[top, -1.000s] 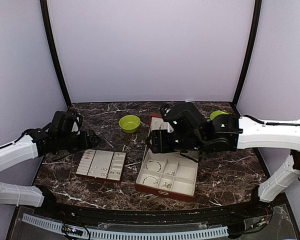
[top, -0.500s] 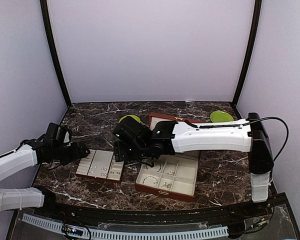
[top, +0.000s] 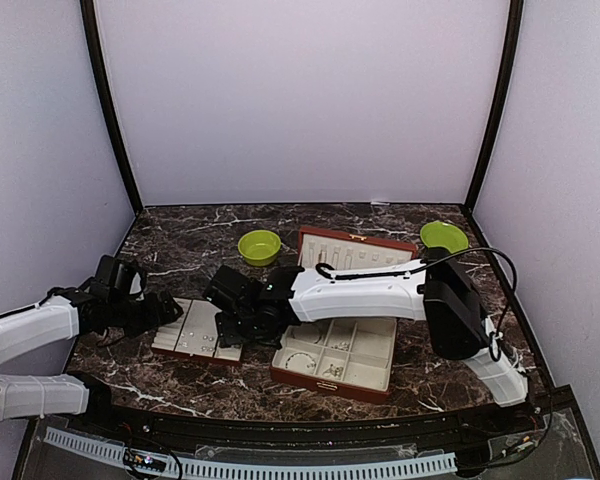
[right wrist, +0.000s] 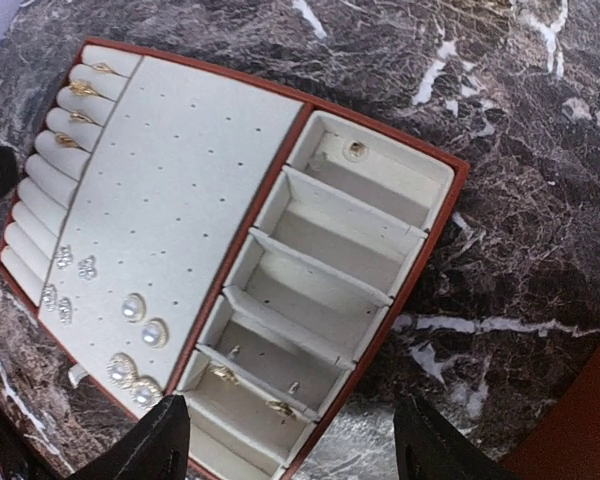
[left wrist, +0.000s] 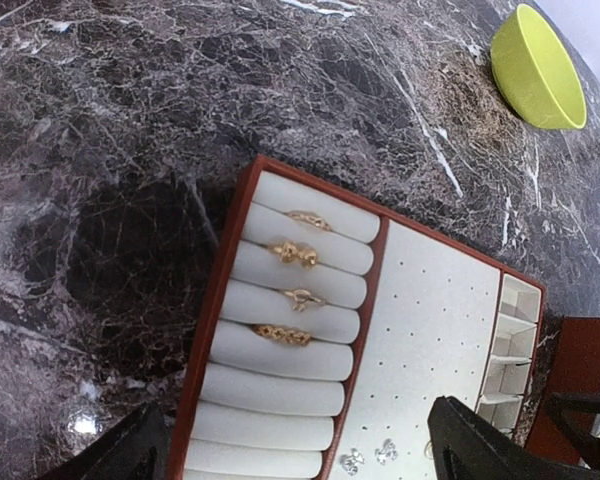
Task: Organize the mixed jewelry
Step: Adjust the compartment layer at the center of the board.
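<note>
The open jewelry box (top: 325, 385) is being left at mid-table, while the cream-lined tray (top: 195, 322) beside it is being hovered over from both sides. The right gripper (right wrist: 290, 405) and left gripper (left wrist: 295, 420) are being held spread and empty, likely readied for picking. The mixed jewelry (right wrist: 120, 370) is being shown clearly only by the wrist views: gold rings (left wrist: 293, 253) in the rolls, pearl studs (right wrist: 132, 307) on the pad.

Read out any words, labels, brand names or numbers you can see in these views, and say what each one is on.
None: no readable text in any view.
The jewelry tray, red-brown box, green bowl and marble table carry no lettering.
The small unit on the front rail is too small to tell.
</note>
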Robot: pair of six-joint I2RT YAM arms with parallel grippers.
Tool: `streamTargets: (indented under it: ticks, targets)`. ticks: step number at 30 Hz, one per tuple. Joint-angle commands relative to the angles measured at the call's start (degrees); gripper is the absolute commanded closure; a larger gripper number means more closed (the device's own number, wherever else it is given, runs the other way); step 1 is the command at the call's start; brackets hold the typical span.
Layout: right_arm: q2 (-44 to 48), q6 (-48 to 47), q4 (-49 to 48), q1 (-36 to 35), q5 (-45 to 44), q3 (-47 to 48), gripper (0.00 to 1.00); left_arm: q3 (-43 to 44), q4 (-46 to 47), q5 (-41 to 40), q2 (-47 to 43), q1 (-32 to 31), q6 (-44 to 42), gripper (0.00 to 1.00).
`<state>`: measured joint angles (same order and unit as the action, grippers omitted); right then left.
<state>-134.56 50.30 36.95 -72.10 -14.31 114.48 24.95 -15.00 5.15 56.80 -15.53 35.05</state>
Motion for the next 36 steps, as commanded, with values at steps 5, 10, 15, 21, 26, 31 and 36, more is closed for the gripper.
streamTargets:
  ticks: [5,10,15,21,26,31,36]
  targets:
    - [-3.9,0.3,2.3,2.1,0.8,4.3,0.29,-1.8,0.6,-1.1,1.5,0.4,-1.9,0.07]
    - [-5.1,-0.4,0.1,2.9,2.6,4.1,0.31,-1.7,1.6,0.0,2.7,0.4,-2.0,0.07]
    - [-5.4,-2.2,-2.1,3.9,3.5,4.0,0.34,-1.8,3.1,3.6,3.6,0.4,-2.9,0.09]
    - [-4.6,-5.3,-6.2,5.5,5.0,2.7,0.37,-2.5,4.2,9.8,3.8,0.4,-2.1,0.12]
    - [-5.4,-8.2,-8.9,6.7,6.4,3.8,0.39,-3.9,3.3,14.4,2.0,0.4,-0.2,0.13]
    - [-7.1,-11.6,-10.0,8.0,7.6,6.1,0.38,-4.8,2.1,18.5,-0.8,0.4,2.4,0.13]
    - [-7.4,-14.7,-6.8,8.7,5.2,9.0,0.35,-4.4,-1.7,18.7,-2.8,0.3,4.1,0.1]
